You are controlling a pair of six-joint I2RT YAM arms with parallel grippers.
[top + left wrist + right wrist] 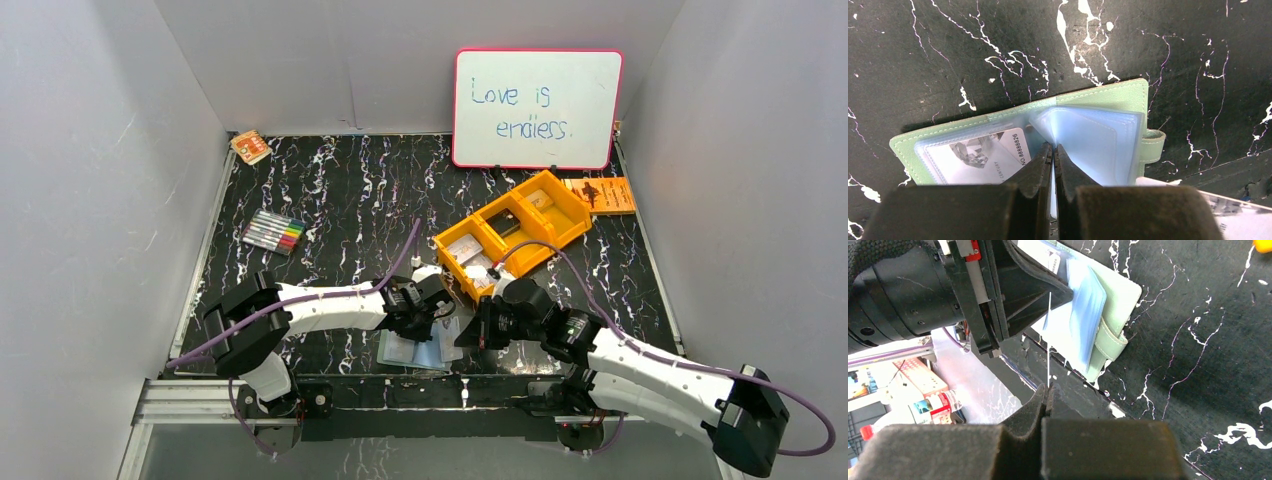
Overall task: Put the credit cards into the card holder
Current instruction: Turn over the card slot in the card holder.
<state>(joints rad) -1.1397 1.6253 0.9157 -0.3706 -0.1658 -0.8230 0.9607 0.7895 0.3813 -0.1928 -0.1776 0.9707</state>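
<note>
- The card holder lies open on the black marbled table, close to its near edge. Its sage-green cover faces down, and pale stitching runs along the rim.
- Inside, clear bluish sleeves fan up from the spine. A green strap sticks out on the right side in the left wrist view.
- One credit card already sits in the left-hand sleeve. It is grey-white, with a faint picture and a number printed along its short edge.
- My left gripper is pressed closed, its tips down at the holder's spine among the sleeves. A pale sliver shows in the seam between the fingers, and I cannot tell whether it is a sleeve or a card.
- My right gripper is clamped on a second card. It shows edge-on as a thin white line standing upright, its top reaching my left fingers just beside the holder.
</note>
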